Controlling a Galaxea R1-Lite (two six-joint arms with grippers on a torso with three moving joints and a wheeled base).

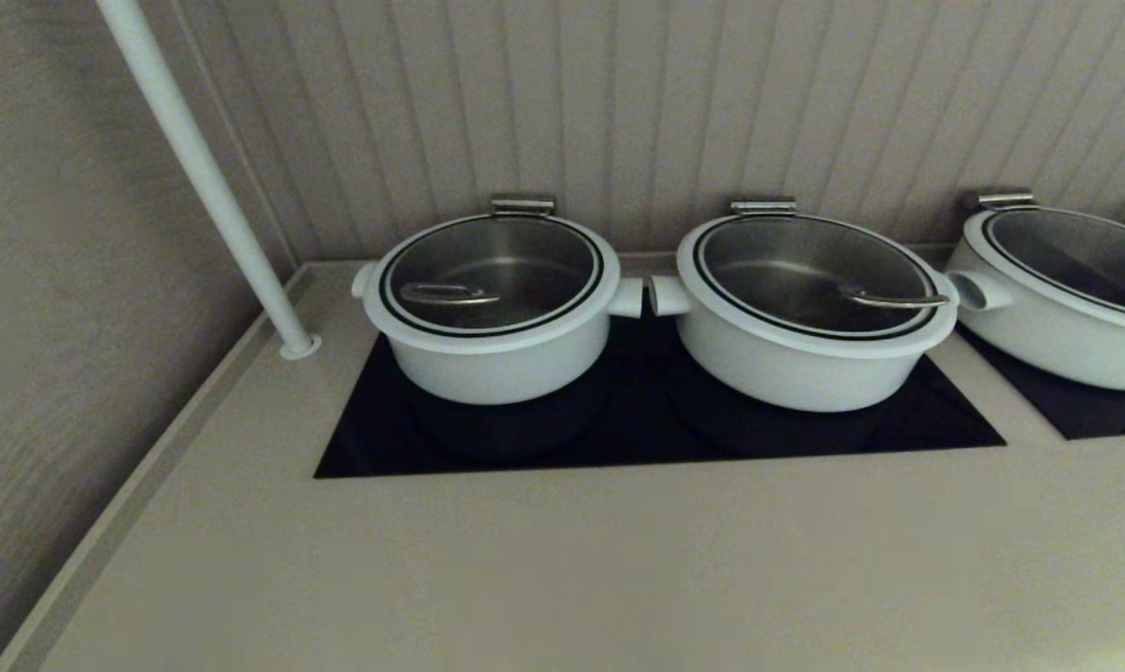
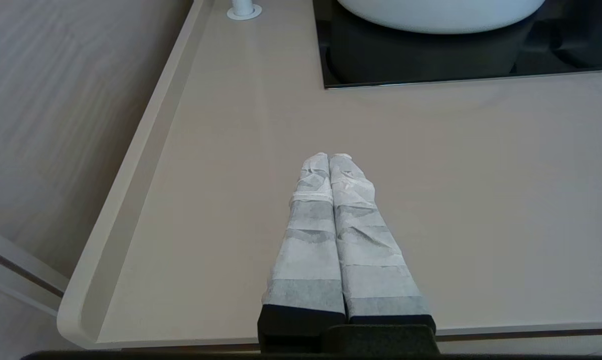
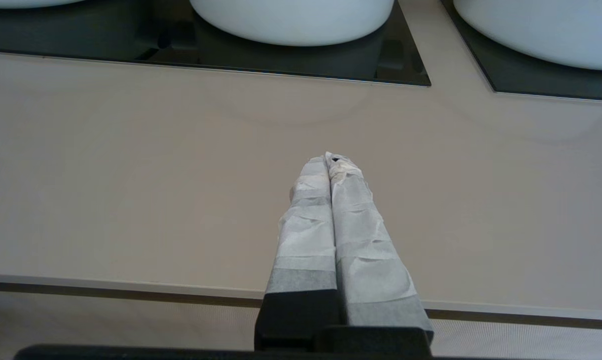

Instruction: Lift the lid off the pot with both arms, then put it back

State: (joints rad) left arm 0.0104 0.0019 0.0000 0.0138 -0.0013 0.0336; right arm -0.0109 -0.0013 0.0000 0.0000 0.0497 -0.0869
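Note:
The pot [image 1: 497, 359] is the deep, straight-sided white one at the left of the black cooktop [image 1: 655, 434]. The lid [image 1: 492, 275], clear glass with a white rim and black ring, sits closed on it, its thin steel wire handle [image 1: 450, 297] on its left part. Neither gripper shows in the head view. My left gripper [image 2: 329, 156] is shut and empty, low over the beige counter near its front edge, with the pot's base [image 2: 440, 15] far ahead. My right gripper [image 3: 329, 159] is shut and empty over the counter's front part.
Two more white pots with lids stand to the right, one in the middle [image 1: 809, 317] and one at the far right [image 1: 1057, 299]. A white pole [image 1: 198, 168] rises from the counter's back left. The counter has a raised left lip [image 2: 146, 150] and walls behind.

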